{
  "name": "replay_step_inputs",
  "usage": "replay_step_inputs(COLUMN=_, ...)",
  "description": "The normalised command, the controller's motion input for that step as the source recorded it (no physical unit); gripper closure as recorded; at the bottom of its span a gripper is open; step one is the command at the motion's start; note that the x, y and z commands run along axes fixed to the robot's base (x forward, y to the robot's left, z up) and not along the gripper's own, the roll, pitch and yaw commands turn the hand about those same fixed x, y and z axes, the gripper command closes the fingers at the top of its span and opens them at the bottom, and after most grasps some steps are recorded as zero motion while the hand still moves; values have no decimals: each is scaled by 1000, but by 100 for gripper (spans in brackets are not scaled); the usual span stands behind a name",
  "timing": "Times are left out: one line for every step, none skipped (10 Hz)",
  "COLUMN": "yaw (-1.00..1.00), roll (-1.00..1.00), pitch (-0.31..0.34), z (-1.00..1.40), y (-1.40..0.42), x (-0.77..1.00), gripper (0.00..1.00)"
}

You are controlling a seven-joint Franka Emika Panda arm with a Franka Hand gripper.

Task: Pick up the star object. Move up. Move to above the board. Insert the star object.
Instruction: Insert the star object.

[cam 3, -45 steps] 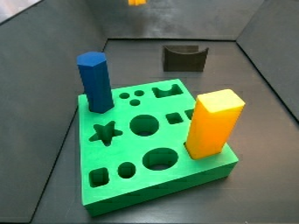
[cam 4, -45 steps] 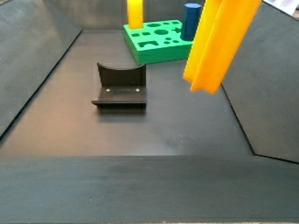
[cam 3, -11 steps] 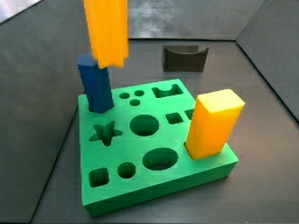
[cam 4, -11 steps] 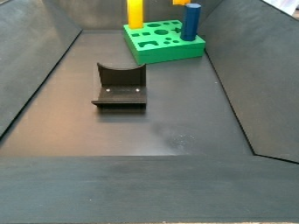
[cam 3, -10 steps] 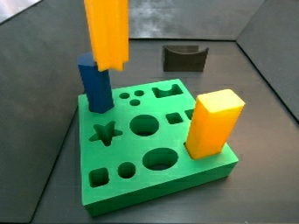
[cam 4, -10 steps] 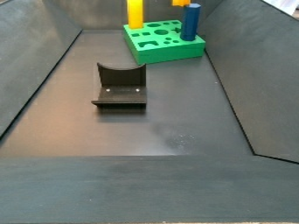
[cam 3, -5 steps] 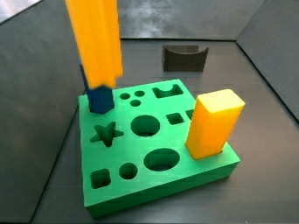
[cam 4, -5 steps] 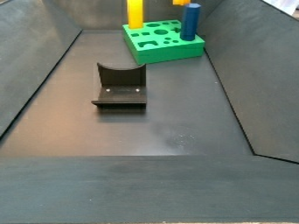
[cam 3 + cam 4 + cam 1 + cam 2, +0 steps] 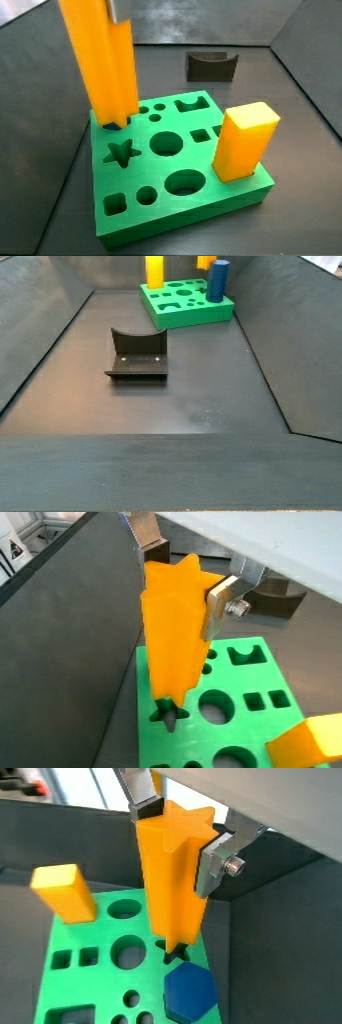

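Observation:
My gripper (image 9: 183, 572) is shut on the top of the star object (image 9: 174, 642), a tall orange ridged peg that hangs upright; both wrist views show this grip (image 9: 181, 828). The peg's lower end points at the star-shaped hole (image 9: 167, 714) of the green board (image 9: 254, 717). I cannot tell whether it touches the hole. In a side view the star object (image 9: 96, 65) stands over the board's (image 9: 174, 220) far left part, behind the star hole (image 9: 120, 152). Only a tip of the gripper shows at the top of that frame.
A thick yellow-orange square block (image 9: 245, 140) stands in the board's right side. A blue hexagonal peg (image 9: 191, 990) stands right beside the star object's lower end. The dark fixture (image 9: 209, 66) stands on the floor behind the board, and dark walls surround the floor.
The star object has moved left and lower over the board. It now hides the blue peg in a side view.

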Motion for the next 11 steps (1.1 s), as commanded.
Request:
replay_step_inputs(yaw=-1000, roll=10, pitch=-73, z=-811, y=-106, x=-14, gripper=100)
replay_step_inputs(yaw=-846, roll=-24, pitch=-31, z=-471, y=-46, x=14, gripper=100)
replay_step_inputs(yaw=-17, roll=0, pitch=0, z=0, y=9, x=-89, gripper=100)
replay_step_inputs(yaw=-271, roll=179, pitch=23, z=-509, y=34, x=9, gripper=100)
replay_step_inputs(yaw=-466, roll=271, pitch=59, z=-577, y=40, x=6, gripper=100)
replay_step_inputs(yaw=-529, roll=170, pitch=47, z=-477, y=0, x=114, gripper=100)
replay_step_inputs(yaw=0, roll=-13, pitch=-1, z=-31, y=-54, x=0, gripper=100)
replay_step_inputs(yaw=-86, roll=0, pitch=-71, z=-340, y=-157, x=186, gripper=100)
replay_step_inputs(yaw=-51, roll=0, pitch=-64, z=-337, y=-171, x=197, gripper=100)
replay_step_inputs(yaw=-14, roll=0, pitch=-49, z=-320, y=-183, x=229, gripper=100)
replay_step_inputs(yaw=-14, roll=0, pitch=-17, z=-334, y=-134, x=257, gripper=100)
